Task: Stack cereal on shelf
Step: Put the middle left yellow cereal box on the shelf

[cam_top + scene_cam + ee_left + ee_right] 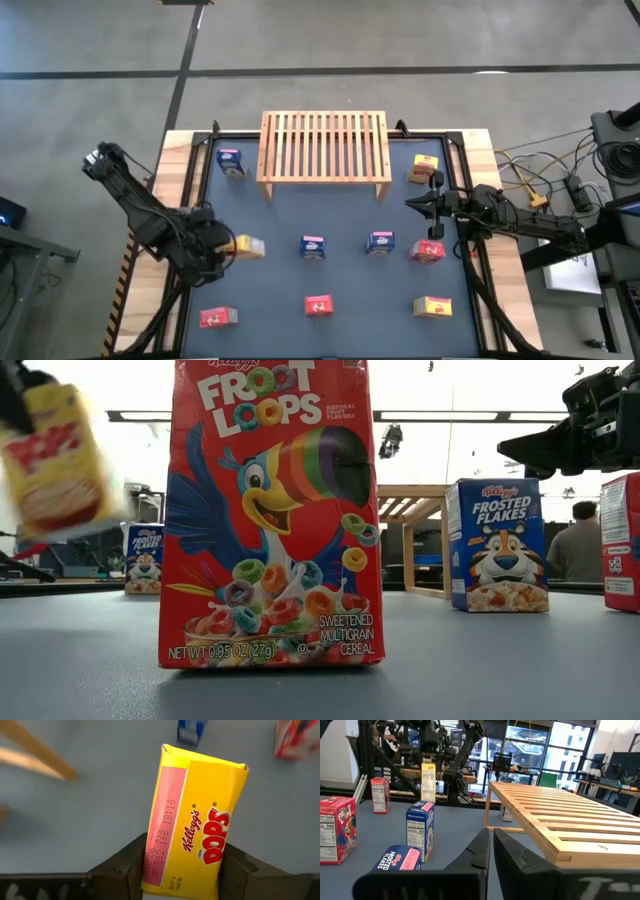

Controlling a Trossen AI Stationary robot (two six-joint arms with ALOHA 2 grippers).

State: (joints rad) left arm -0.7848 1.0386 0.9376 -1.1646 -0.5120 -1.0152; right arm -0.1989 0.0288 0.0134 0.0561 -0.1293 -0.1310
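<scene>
Overhead layout of a dark-topped table (280, 290) bearing a light natural-wood slatted shelf (324, 146) at its far edge and small printed cardboard cereal boxes spread before it. The left claw (228, 246), at the table's left side, pinches a yellow Corn Pops box (248, 246) between its two dark fingers (125, 870); from table level this box (55, 460) is lifted clear of the surface and tilted. The right claw (415, 204) hangs near the shelf's right front leg with its fingers (480, 852) pressed together, holding nothing.

Remaining boxes on the table:
- a blue Frosted Flakes box (231, 161) just left of the shelf;
- a yellow box (423, 168) just right of the shelf;
- two blue boxes (313, 246) and (380, 241) in the middle row;
- a red box (427, 250) at that row's right end;
- a red box (218, 317), a red Froot Loops box (318, 305) and a yellow box (432, 306) in the near row.

The shelf's slatted top carries no box.
</scene>
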